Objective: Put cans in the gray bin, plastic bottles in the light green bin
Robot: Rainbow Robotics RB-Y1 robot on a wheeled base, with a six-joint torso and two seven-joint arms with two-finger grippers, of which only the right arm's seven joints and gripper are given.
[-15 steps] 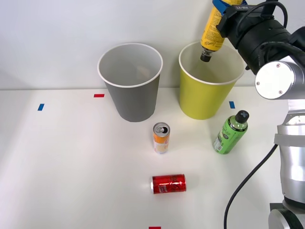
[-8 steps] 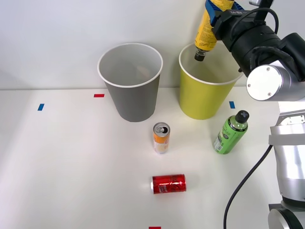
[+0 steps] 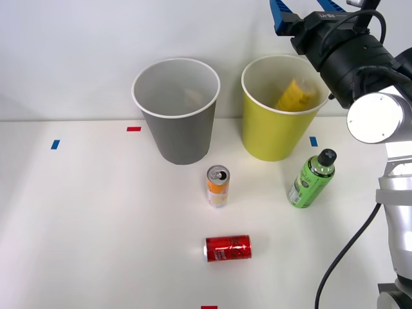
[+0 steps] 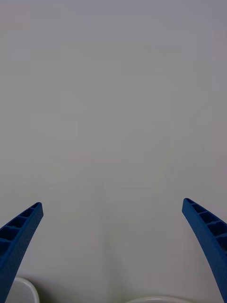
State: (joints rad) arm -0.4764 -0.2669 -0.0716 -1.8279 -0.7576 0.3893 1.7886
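- The gray bin (image 3: 176,111) is found upright at the back of the bench (image 3: 96,225), left of centre; nothing can be made out inside it.
- The orange-and-white can (image 3: 217,186) is found upright in front of the gap between the two bins, its silver top showing an opened mouth. It is judged light, stiff and smooth; a hold across the middle of the body is advised, as the thin wall could dent under a hard squeeze.
- The red can (image 3: 228,248) is found lying on its side, nearer the front edge. It may roll when touched; a hold across the round body from above is judged best.
- The light green bin (image 3: 281,109) is placed just right of the gray one. The yellow bottle (image 3: 295,96) is seen inside it, tilted against the wall.
- The green bottle (image 3: 311,178) is found upright to the right of the cans, its black cap uppermost. It is judged light and slightly yielding; the labelled body offers the better hold.
- The right claw (image 3: 302,8) is held above the light green bin, spread wide and empty.
- The bench is white, matt and flat, marked with small red and blue tape pieces; a plain pale wall is seen behind.
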